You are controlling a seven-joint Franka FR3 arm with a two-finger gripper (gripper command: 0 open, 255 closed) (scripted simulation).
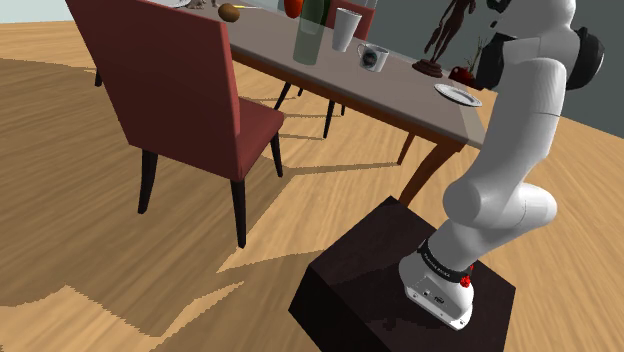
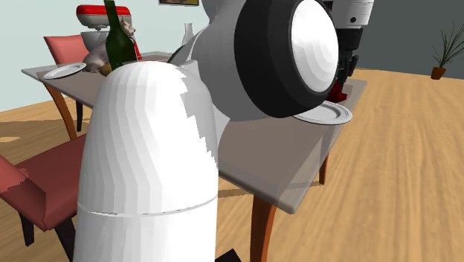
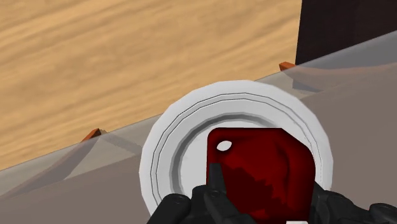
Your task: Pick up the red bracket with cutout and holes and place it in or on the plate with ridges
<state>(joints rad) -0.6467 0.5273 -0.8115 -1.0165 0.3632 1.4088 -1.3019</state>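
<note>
One step left, by the look of it: letting go. Flat dark-red bracket with an oval hole near one corner, clasped between both fingers of the all-black pincer, narrowed to the bracket's width. Held over the hollow of the round white plate with ringed ridges, a little off its middle. Touching the plate or just above it: impossible to tell. Plate at a corner of the grey bench, just beside the edge, at the shoulder view's right end, with wooden floor beyond.

Possible trouble:
- Opening too high and off-centre, so landing on the raised rim and sliding out onto the bench.
- Pressing down on the rim, so tipping the plate or nudging it toward the edge and the floor.
- Lifting away with the bracket stuck to one finger, so dragging it off the plate.

No writing legible anywhere. Small pale lettering on the dark collar at the foot of the white arm, too small to read. Round dark emblem on the white mug, likewise.
</note>
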